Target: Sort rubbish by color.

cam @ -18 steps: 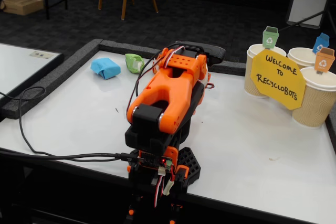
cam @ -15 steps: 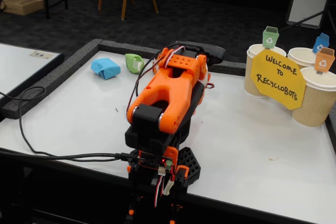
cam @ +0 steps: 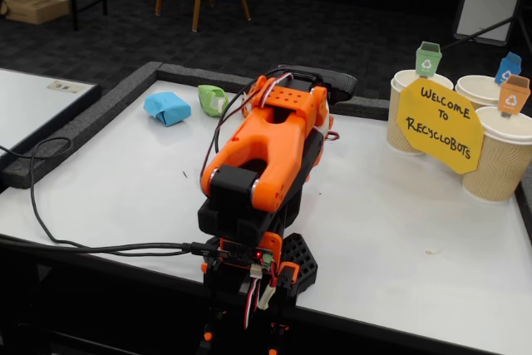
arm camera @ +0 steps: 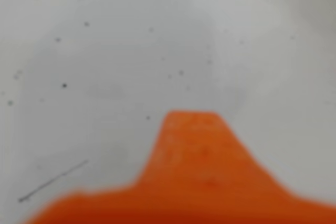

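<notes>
Beyond my folded arm (cam: pixel 262 151), unmoved over the last half second, the light blue wad (cam: pixel 166 108) and lime green wad (cam: pixel 213 100) lie untouched at the whiteboard's (cam: pixel 399 230) far edge; gripper (arm camera: pixel 191 116) shut, apparently empty, so sorting appears unstarted.

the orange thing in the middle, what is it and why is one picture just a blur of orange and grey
The orange thing is a small robot arm, folded up on a white table. The fixed view looks at it from behind its base. The blurry picture comes from a camera on the arm's wrist: the orange shape is part of its gripper, very close to the lens, over bare tabletop. On the table lie a light blue paper wad and a lime green paper wad, far left in the fixed view. At right stand paper cups with little bin flags and a yellow sign. Nothing appears to be held.
</notes>
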